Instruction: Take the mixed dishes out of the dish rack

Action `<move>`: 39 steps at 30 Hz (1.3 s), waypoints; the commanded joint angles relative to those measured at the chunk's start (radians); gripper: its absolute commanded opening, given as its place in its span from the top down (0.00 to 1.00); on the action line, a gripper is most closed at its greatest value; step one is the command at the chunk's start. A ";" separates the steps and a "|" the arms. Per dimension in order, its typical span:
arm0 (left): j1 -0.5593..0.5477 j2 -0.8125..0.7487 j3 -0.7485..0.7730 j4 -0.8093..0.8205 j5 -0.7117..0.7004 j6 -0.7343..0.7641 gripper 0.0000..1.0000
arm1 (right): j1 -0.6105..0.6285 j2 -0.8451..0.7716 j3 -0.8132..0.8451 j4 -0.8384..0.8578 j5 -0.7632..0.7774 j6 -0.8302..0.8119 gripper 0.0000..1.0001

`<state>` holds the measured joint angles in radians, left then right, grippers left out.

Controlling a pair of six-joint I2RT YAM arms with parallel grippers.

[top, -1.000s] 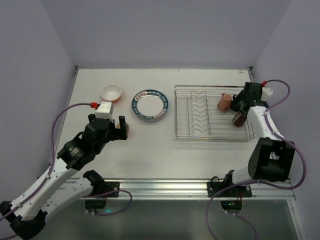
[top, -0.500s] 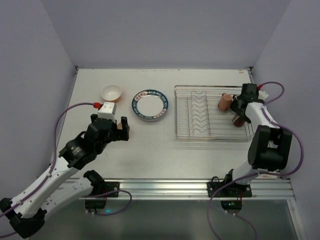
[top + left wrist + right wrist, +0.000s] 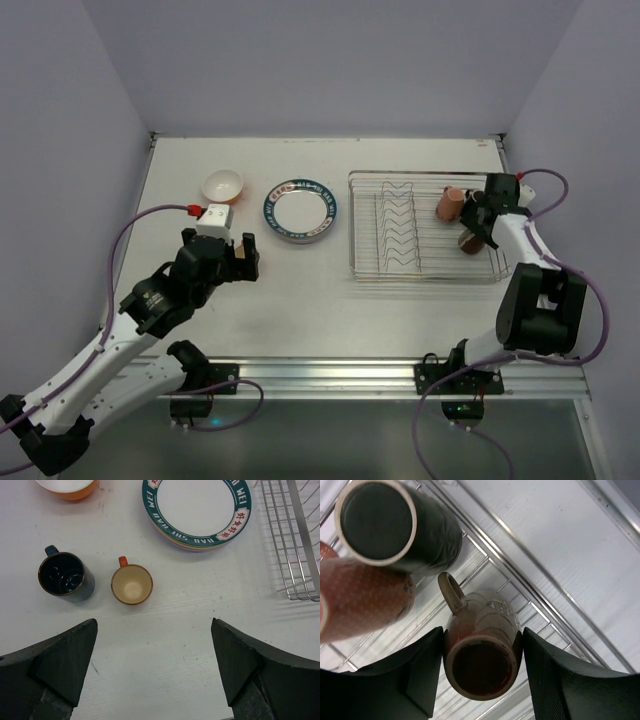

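Note:
The dish rack (image 3: 400, 262), a silver wire basket, stands at the right of the table. Three mugs stand upside down in its right end: a brown mug (image 3: 482, 655), a dark mug (image 3: 395, 525) and a speckled reddish mug (image 3: 365, 600). My right gripper (image 3: 482, 642) reaches into the rack, both fingers pressed against the brown mug's sides near its upturned base. My left gripper (image 3: 154, 630) hangs open over bare table, just short of a dark blue mug (image 3: 66, 576) and a small orange mug (image 3: 132, 584), both upright. A stack of plates (image 3: 197, 507) and the orange bowl (image 3: 67, 487) lie beyond them.
The rack's zigzag dividers (image 3: 397, 230) hold no plates. Its near left corner (image 3: 295, 555) shows at the right of the left wrist view. Walls close the table at the back and on both sides; the right wall runs close to the rack.
My right gripper has come down a little onto the brown mug and its jaws have closed from wide open onto it. The left arm has barely shifted.

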<state>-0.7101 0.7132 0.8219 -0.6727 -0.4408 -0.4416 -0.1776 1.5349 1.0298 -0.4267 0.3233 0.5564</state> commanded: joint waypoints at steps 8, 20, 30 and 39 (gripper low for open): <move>-0.008 0.014 0.002 0.022 -0.036 -0.026 0.00 | 0.003 -0.274 -0.109 0.055 -0.133 -0.026 1.00; -0.006 -0.004 0.051 0.047 0.100 -0.034 0.00 | 0.004 -0.571 -0.185 0.202 -0.751 0.014 1.00; -0.011 0.035 -0.214 1.026 0.799 -0.201 0.00 | 0.249 -0.605 -0.351 0.785 -1.161 0.500 1.00; -0.068 0.144 -0.282 1.386 0.817 -0.223 0.00 | 0.394 -0.755 -0.500 0.924 -0.904 0.824 1.00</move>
<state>-0.7483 0.8474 0.5484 0.4465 0.3275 -0.6460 0.1833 0.8410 0.5369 0.3397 -0.6815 1.2060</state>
